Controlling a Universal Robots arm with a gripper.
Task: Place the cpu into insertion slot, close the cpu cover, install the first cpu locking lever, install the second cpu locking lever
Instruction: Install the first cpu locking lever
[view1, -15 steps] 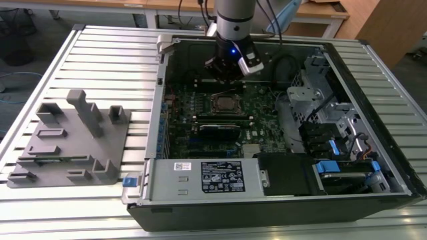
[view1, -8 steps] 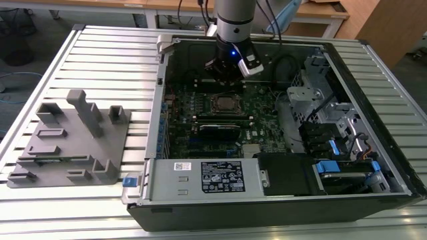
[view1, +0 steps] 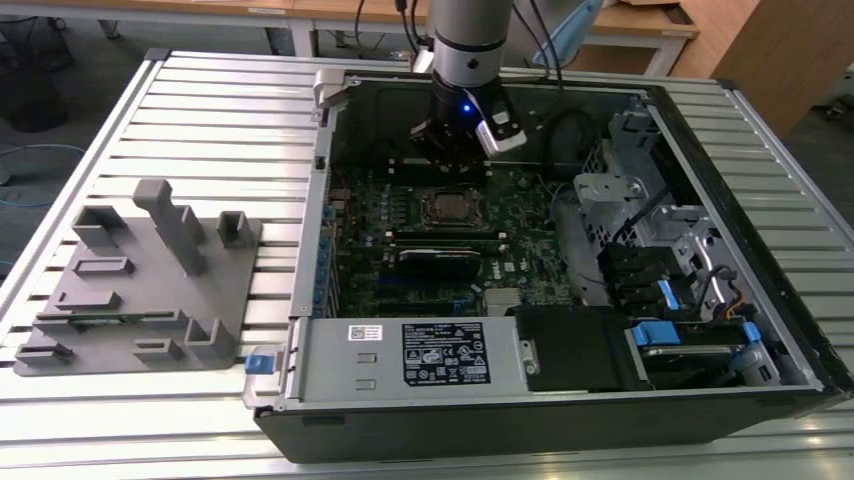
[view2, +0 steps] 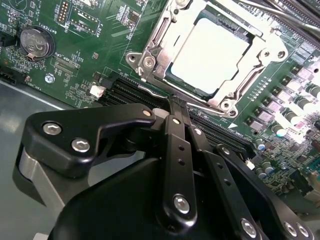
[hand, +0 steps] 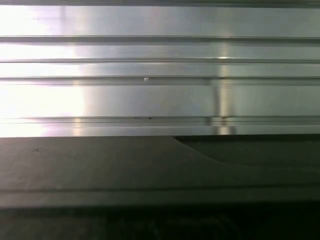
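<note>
- One grey fixture (view1: 140, 280) lies on the slatted desk (view1: 200, 110) at the exterior view's left
- Beside it, the open case (view1: 534, 435) shows the slot (view1: 447, 207) mid-board
- Pincer (view1: 451, 160) hangs near the slot; in the second wrist view its fingers (view2: 175, 135) are pressed together, nothing between them, tips at the slot's edge
- Cpu (view2: 210, 55) sits in the slot, cover (view2: 257, 50) down around it

in the second wrist view the gripper's (view2: 176, 102) own body hides the board (view2: 75, 65) under it, and whether its pressed-together fingertips pinch anything is not clear. the cpu cover's (view2: 260, 62) far side is cut by the picture's edge. in the exterior view the insertion slot (view1: 451, 208), just beside the gripper, is too small to read.
</note>
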